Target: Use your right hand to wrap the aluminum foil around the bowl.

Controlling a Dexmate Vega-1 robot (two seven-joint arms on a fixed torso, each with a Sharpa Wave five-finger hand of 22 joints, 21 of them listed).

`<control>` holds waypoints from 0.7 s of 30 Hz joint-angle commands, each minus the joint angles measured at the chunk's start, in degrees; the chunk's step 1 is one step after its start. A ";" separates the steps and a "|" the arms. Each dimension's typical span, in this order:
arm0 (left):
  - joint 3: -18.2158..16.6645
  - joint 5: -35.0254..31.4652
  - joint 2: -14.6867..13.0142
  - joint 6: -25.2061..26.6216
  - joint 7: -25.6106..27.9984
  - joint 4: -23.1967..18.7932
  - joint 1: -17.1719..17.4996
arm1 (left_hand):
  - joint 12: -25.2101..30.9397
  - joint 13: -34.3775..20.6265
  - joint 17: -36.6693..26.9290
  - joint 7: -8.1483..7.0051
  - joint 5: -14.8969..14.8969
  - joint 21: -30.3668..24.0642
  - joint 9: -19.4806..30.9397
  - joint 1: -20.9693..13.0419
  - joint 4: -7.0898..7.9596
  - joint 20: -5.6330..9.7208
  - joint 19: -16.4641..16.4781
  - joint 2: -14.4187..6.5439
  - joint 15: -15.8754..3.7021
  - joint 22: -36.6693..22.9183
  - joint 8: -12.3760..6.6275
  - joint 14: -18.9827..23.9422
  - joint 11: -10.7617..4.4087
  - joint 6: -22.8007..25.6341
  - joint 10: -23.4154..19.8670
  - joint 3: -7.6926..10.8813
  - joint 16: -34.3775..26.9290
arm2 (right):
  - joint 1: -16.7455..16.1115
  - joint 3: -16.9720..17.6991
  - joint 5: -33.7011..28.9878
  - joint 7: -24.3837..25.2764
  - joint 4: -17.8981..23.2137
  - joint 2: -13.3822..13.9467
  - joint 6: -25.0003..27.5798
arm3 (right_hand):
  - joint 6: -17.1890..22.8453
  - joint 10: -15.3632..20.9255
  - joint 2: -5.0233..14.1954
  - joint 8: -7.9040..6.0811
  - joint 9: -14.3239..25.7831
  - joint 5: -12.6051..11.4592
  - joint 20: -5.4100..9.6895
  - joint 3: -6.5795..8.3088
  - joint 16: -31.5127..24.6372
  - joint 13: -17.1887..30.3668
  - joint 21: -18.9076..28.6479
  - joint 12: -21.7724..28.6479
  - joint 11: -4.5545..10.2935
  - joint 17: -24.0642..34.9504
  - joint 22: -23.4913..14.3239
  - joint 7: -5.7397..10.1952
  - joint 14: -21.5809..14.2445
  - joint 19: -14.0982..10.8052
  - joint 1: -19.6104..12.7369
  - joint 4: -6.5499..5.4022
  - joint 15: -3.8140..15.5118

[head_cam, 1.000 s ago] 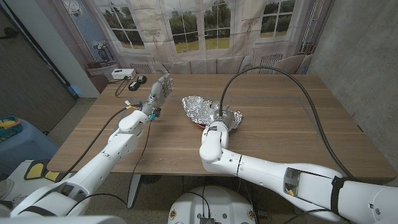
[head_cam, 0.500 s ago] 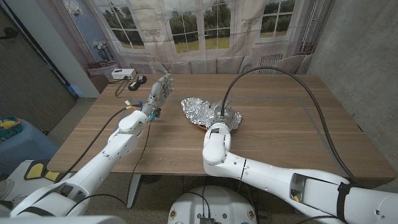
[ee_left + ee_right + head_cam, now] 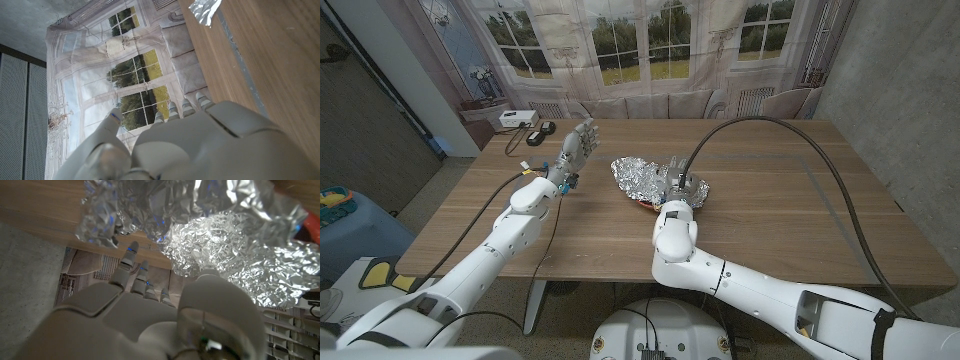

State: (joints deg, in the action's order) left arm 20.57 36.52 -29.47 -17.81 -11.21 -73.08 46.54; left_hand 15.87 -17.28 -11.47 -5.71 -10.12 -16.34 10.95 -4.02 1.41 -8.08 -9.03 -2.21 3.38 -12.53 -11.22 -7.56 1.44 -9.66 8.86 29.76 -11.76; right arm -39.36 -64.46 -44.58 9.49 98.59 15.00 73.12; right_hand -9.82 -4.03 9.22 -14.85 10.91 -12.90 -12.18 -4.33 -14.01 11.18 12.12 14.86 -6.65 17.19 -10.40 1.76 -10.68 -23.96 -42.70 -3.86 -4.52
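In the head view, a long wooden table is running across the room, with a pale curtain printed with windows and trees hanging behind its far edge, a grey concrete wall standing to one side and a white box-shaped device sitting at the table's far left corner. A crumpled sheet of silver aluminium foil is lying near the middle of the table, draped over a bowl with a red rim that is just peeking out at the foil's near edge. The right hand is reaching onto the foil's right part, its fingers touching the crinkled sheet; whether they are gripping it I cannot tell from here. The left hand is held level to the left of the foil, well apart from it, fingers spread and holding nothing.

In the left wrist view, the palm side of the left hand is showing against the printed curtain, fingers extended, with a corner of foil lying on the table beyond.

In the right wrist view, the right hand is hovering close against the foil, fingers stretched toward it and loosely apart, fingertips at the sheet's edge; a firm grasp is not plainly showing.
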 commanded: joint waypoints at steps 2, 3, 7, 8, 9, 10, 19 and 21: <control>-0.13 0.18 0.17 -0.29 -0.19 0.34 -0.26 | -0.10 -0.19 -0.16 -0.12 -0.25 0.07 -0.01 -0.10 -0.26 -0.22 -0.39 0.39 -0.12 -0.13 -0.16 -0.54 -0.08 -0.05 0.42 0.11 0.01 | -3.18 6.15 13.17 13.39 6.51 5.27 -10.84 | -0.06 0.84 -0.84 -0.09 0.08 0.72 -0.10 -0.45 -0.05 0.12 0.47 0.44 -0.52 -0.25 0.00 -0.20 -0.24 -0.79 1.07 -0.40 -0.35; -0.11 0.17 0.15 -0.30 -0.28 0.37 -0.29 | -0.10 -0.19 -0.16 -0.13 -0.25 0.07 -0.01 -0.10 -0.26 -0.22 -0.39 0.39 -0.10 -0.13 -0.17 -0.55 -0.10 -0.05 0.41 0.11 0.01 | -3.43 6.69 14.09 13.92 6.75 5.34 -11.44 | 0.06 1.06 -1.15 0.01 0.07 0.93 -0.15 -0.68 0.09 0.11 0.34 0.37 -0.76 -0.37 0.01 -0.45 -0.08 -0.63 1.57 -0.55 -0.87; -0.11 0.21 0.19 -0.31 -0.28 0.34 -0.30 | -0.10 -0.19 -0.16 -0.13 -0.26 0.07 -0.01 -0.11 -0.30 -0.19 -0.37 0.38 -0.14 -0.13 -0.17 -0.52 -0.17 -0.04 0.40 0.11 0.00 | -3.89 7.61 16.57 15.91 7.58 6.87 -15.18 | 0.91 1.73 -1.55 0.02 0.04 1.30 -0.18 -1.07 0.38 0.11 -0.03 0.30 -0.75 -0.59 0.02 -0.54 0.33 0.00 2.66 -0.91 -1.18; -0.10 0.14 0.16 -0.38 -0.30 0.34 -0.31 | -0.10 -0.19 -0.16 -0.13 -0.26 0.07 -0.01 -0.12 -0.31 -0.20 -0.37 0.38 -0.13 -0.13 -0.18 -0.51 -0.18 -0.04 0.38 0.11 -0.01 | -4.03 7.84 17.06 16.48 7.74 7.21 -16.19 | 1.27 1.38 -1.65 -0.03 0.03 1.37 -0.17 -1.12 0.41 0.10 -0.10 0.07 -0.74 -0.68 0.03 -0.53 0.28 0.11 2.78 -0.90 -1.25; -0.11 0.16 0.14 -0.38 -0.34 0.29 -0.30 | -0.10 -0.19 -0.16 -0.14 -0.26 0.07 -0.01 -0.12 -0.32 -0.20 -0.37 0.38 -0.16 -0.13 -0.15 -0.53 -0.16 -0.11 0.38 0.11 0.00 | -4.24 8.18 17.57 17.08 7.86 7.33 -16.95 | 1.88 1.39 -1.70 -0.18 0.03 1.42 -0.16 -1.15 0.44 0.10 -0.15 -0.01 -0.76 -0.76 0.03 -0.59 0.25 0.18 2.89 -0.91 -1.26; -0.15 0.22 0.17 -0.41 -0.30 0.23 -0.25 | -0.10 -0.19 -0.16 -0.14 -0.26 0.06 -0.01 -0.12 -0.33 -0.20 -0.37 0.38 -0.13 -0.13 -0.15 -0.52 -0.16 -0.11 0.37 0.11 0.00 | -4.46 8.60 18.21 17.53 8.01 7.51 -17.85 | 2.37 1.49 -1.70 -0.28 0.02 1.46 -0.16 -1.15 0.49 0.09 -0.19 -0.06 -0.73 -0.84 0.03 -0.50 0.29 0.24 2.96 -0.91 -1.21; -0.43 0.28 -0.17 -0.49 0.02 -0.68 0.39 | -0.09 -0.19 -0.17 -0.13 -0.26 0.02 -0.01 -0.12 -0.39 -0.16 -0.26 0.38 -0.08 -0.13 -0.17 -0.52 -0.15 -0.07 0.31 0.09 -0.02 | -4.69 10.49 21.36 18.73 9.77 10.70 -24.32 | 5.64 3.98 -1.75 -0.70 -0.07 1.61 -0.13 -0.76 0.75 0.05 -0.57 0.15 0.67 -1.60 0.03 0.21 0.17 0.89 2.72 -0.20 -1.02; -0.49 0.34 -0.22 -0.59 -0.04 -0.77 0.51 | -0.09 -0.19 -0.17 -0.14 -0.26 0.02 -0.01 -0.11 -0.40 -0.20 -0.26 0.38 -0.08 -0.13 -0.16 -0.52 -0.08 -0.10 0.29 0.08 -0.02 | -4.96 11.45 22.61 18.53 10.20 11.53 -26.43 | 5.91 4.03 -1.91 -0.68 -0.08 1.62 -0.13 -0.76 0.93 0.05 -0.70 0.07 0.68 -1.71 0.03 0.21 0.50 1.21 2.66 -0.05 -1.27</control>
State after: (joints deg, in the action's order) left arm 20.36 36.68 -29.39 -18.20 -11.41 -73.06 46.38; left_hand 15.87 -17.29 -11.47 -5.71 -10.12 -16.34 10.95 -4.02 1.42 -8.08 -9.03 -2.21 3.38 -12.53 -11.22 -7.56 1.44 -9.65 8.87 29.76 -11.76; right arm -43.56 -55.96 -27.69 26.00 106.34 22.87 55.50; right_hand -4.47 -0.37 7.43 -15.08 10.65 -11.43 -12.28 -4.88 -13.30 11.19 11.63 14.86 -6.02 15.45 -10.40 1.95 -10.43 -23.43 -39.70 -4.41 -5.53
